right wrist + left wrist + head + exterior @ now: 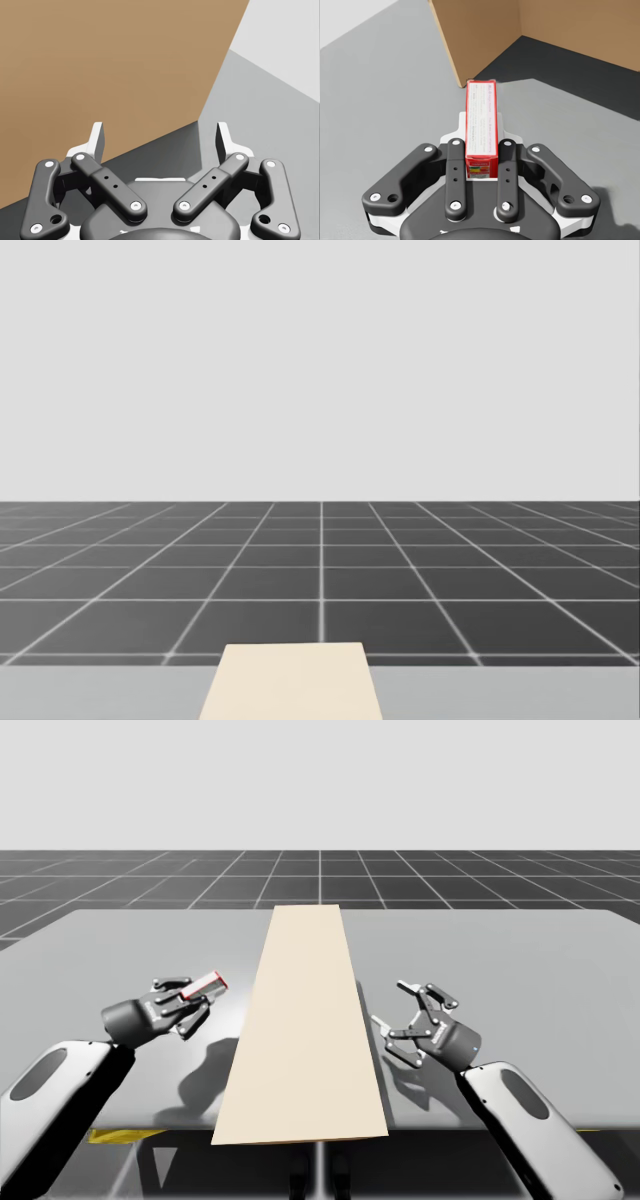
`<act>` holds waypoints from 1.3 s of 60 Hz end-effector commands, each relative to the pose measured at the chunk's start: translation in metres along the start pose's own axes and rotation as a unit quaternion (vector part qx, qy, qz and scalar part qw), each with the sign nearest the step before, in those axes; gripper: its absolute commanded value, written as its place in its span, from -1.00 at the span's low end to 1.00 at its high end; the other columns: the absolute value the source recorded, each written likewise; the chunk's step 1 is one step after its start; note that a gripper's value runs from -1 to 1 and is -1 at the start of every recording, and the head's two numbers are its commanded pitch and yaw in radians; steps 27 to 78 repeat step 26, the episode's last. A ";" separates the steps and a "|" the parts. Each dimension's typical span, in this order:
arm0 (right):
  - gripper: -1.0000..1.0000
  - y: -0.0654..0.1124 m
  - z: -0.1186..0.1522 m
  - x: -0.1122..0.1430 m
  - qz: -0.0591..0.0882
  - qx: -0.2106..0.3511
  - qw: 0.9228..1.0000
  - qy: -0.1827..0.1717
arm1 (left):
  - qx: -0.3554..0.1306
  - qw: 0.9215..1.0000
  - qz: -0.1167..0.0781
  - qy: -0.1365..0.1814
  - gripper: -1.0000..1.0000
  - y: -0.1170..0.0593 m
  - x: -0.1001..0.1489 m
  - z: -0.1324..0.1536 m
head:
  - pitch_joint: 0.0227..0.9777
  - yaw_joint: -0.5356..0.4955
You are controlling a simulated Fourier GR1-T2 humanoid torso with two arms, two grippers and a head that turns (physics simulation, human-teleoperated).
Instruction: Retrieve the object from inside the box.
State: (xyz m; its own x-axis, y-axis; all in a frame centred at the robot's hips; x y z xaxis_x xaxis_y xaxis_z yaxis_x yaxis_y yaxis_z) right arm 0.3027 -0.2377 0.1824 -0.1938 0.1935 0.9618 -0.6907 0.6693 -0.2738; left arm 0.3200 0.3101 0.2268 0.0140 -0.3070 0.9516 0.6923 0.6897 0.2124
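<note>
Left wrist view: slim red-edged box (481,125) pinched lengthwise between left jaws; right jaws wide, empty.

Seemingly illegible print on red box (481,125)

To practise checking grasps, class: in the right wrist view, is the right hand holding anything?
No, the right hand is open, its fingers apart with nothing between them.
</note>
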 end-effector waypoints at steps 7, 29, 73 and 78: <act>-1.00 -0.002 0.002 0.000 -0.006 -0.001 1.000 0.011 | 0.020 0.999 -0.029 -0.035 1.00 0.046 0.061 0.006 | -0.84 0.04; -1.00 0.000 0.008 0.003 -0.034 0.022 0.998 0.038 | 0.053 0.995 -0.039 -0.076 1.00 0.085 0.129 -0.011 | -0.84 0.02; -1.00 0.000 0.008 0.003 -0.034 0.022 0.998 0.038 | 0.053 0.995 -0.039 -0.076 1.00 0.085 0.129 -0.011 | -0.84 0.02; -1.00 0.000 0.008 0.003 -0.034 0.022 0.998 0.038 | 0.053 0.995 -0.039 -0.076 1.00 0.085 0.129 -0.011 | -0.84 0.02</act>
